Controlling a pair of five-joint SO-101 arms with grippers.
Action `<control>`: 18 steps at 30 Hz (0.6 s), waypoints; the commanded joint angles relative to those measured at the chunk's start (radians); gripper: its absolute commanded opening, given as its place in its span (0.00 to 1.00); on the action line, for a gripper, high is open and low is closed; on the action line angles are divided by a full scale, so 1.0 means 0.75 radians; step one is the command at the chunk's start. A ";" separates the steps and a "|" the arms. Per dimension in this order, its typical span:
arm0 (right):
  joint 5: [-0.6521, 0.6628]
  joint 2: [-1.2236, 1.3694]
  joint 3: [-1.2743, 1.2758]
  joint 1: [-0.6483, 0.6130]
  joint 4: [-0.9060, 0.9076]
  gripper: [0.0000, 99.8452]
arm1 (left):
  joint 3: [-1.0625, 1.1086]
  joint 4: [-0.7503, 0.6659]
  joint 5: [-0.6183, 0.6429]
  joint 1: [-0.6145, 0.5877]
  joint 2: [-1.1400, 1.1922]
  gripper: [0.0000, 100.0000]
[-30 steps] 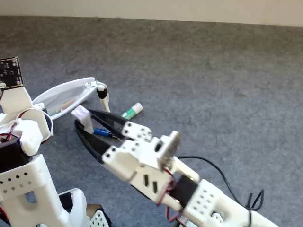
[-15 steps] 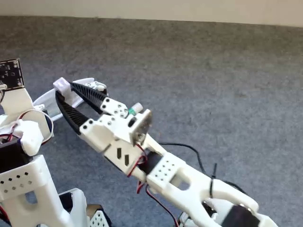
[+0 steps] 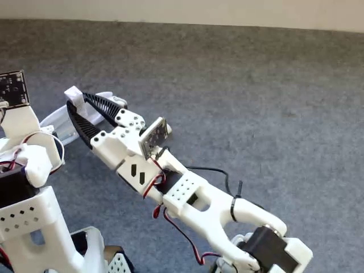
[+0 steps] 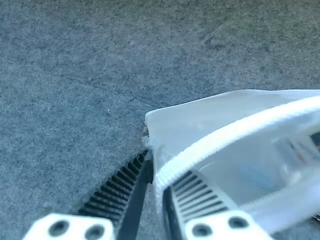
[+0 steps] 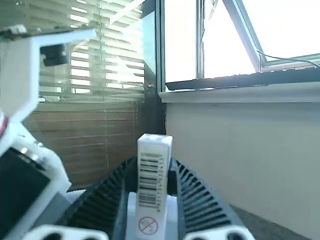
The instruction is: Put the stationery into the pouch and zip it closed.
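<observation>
In the high view, a translucent white pouch point(image 3: 61, 120) lies at the left of the grey carpet. My left gripper point(image 4: 156, 172) is shut on the pouch point(image 4: 235, 130) at the end of its white zipper rim, and the mouth gapes. Faint blue and red shapes show through its wall. My right gripper point(image 3: 75, 101) hangs above the pouch's far end, shut on a small white eraser point(image 3: 73, 92). In the right wrist view the eraser point(image 5: 152, 185), with a barcode sleeve, stands upright between the black fingers point(image 5: 200, 205), and the right gripper point(image 5: 153, 167) points up at a window.
The left arm's white body point(image 3: 25, 170) fills the near-left corner. The right arm point(image 3: 193, 199) runs diagonally from the near right, trailing a black cable point(image 3: 210, 170). Grey carpet point(image 3: 267, 96) stretches to the right and far side, up to a pale wall.
The right gripper has sunk slightly with the eraser and swung left and away, now over the pouch. The pens seen earlier are now behind the arm. The left arm has held still.
</observation>
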 commanded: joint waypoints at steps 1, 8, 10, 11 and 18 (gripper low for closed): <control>0.012 0.017 -0.075 0.030 -0.071 0.00 | -0.013 -0.027 0.006 0.017 -0.011 0.01; 0.063 0.024 -0.066 0.026 -0.038 0.08 | -0.011 -0.027 0.006 0.017 -0.011 0.01; 0.117 0.024 -0.066 0.001 -0.038 0.14 | -0.007 -0.027 0.006 0.017 -0.011 0.01; 0.135 0.021 -0.066 -0.011 -0.038 0.16 | 0.001 -0.033 0.006 0.015 -0.011 0.01; 0.158 0.021 -0.064 -0.034 -0.038 0.16 | 0.013 -0.035 0.006 0.015 -0.011 0.01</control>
